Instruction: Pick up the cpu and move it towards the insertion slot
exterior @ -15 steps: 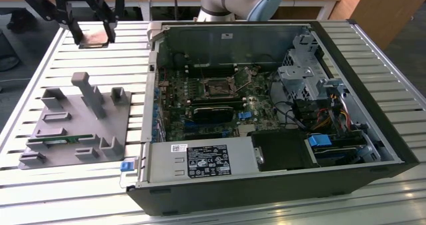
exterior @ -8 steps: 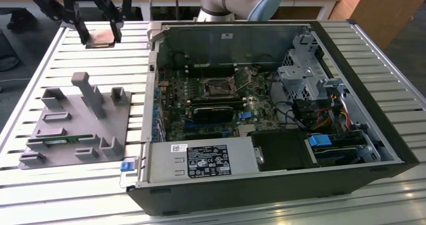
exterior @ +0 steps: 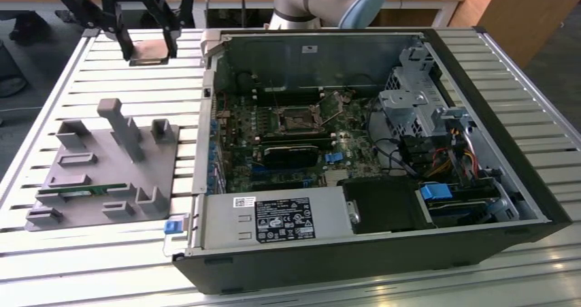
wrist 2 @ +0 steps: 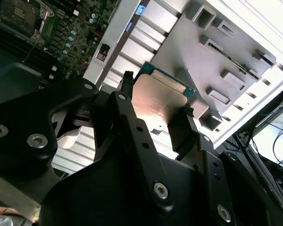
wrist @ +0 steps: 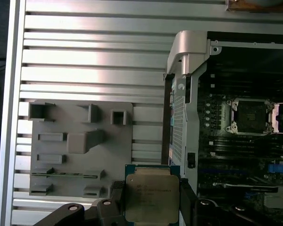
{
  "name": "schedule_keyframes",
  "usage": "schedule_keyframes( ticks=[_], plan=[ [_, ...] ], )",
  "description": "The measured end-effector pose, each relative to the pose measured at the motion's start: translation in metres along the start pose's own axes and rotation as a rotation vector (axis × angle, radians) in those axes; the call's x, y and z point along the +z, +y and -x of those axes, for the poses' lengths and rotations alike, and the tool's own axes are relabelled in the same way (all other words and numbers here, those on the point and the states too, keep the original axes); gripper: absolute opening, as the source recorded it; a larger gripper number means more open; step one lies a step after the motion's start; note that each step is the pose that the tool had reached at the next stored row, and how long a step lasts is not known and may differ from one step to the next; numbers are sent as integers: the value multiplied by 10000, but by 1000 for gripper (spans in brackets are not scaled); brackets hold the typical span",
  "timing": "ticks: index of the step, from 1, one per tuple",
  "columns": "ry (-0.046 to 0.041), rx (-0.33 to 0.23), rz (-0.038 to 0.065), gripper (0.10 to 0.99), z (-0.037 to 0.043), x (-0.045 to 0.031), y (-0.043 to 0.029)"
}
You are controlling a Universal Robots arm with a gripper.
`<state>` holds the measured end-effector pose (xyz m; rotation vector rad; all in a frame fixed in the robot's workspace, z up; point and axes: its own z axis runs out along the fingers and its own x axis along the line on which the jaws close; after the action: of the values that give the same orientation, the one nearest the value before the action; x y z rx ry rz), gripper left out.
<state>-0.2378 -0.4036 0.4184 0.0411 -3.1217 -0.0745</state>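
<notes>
Slatted aluminium worktop (exterior: pixel 109 62) carries a grey holder tray (exterior: pixel 95 160) and, beside it, an open computer case (exterior: pixel 363 150). Raised above the worktop, between tray and case, the gripper (wrist: pixel 151 200) pinches the cpu (wrist: pixel 152 194) by two opposite edges, metal lid unobstructed, so it stays flat and level. On the motherboard, the insertion slot (wrist: pixel 251 116) lies open, well apart from the chip.
</notes>
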Motion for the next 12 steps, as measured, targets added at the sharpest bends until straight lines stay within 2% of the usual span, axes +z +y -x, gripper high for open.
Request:
schedule_keyframes(
  ticks=[12],
  plan=[
    [1, 0, 0, 545, 227, -4, -6]
  ],
)
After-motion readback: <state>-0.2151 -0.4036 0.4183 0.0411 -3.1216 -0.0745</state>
